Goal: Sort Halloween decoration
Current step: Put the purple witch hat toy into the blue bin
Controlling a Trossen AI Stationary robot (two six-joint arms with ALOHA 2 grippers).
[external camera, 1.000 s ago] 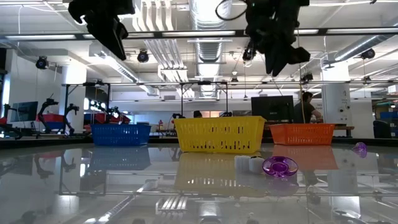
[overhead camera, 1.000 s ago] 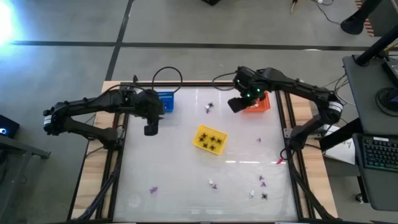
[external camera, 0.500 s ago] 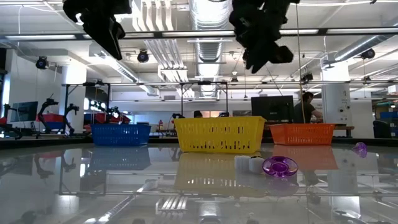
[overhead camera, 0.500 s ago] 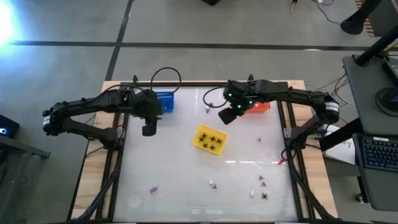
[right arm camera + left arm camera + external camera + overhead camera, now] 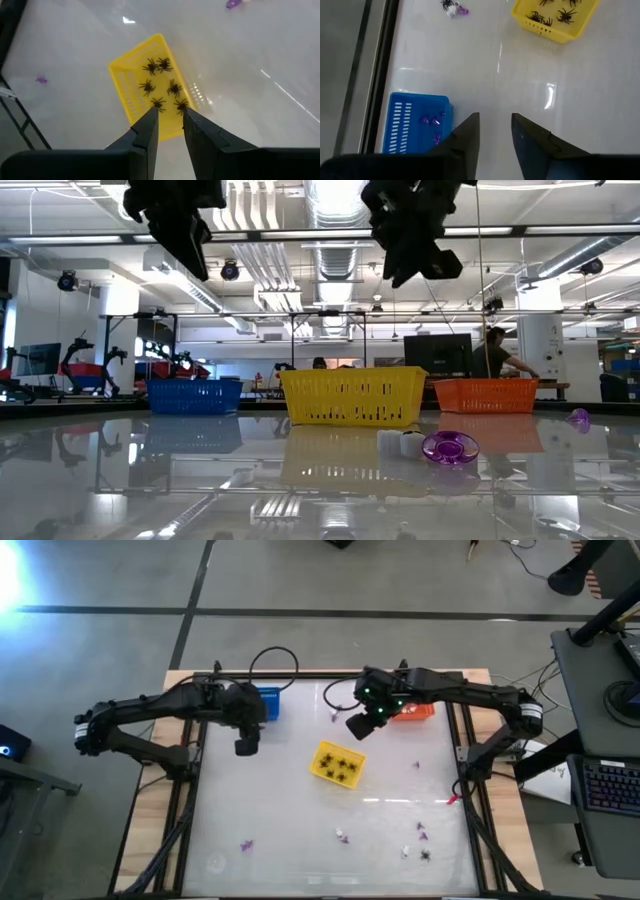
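Above the yellow basket (image 5: 150, 97) of spiders, nothing is seen between the right gripper's (image 5: 167, 120) narrow fingers, so an early release could be missed.

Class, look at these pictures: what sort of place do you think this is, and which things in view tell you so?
Probably a robotics lab or workshop: exposed ceiling ducts, a desk with a keyboard beside the table, and a person at a monitor behind.

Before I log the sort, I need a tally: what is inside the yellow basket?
The yellow basket holds black spiders; six show, and no purple or white pieces. The right tool's fingers cover its near rim, so anything there is hidden.
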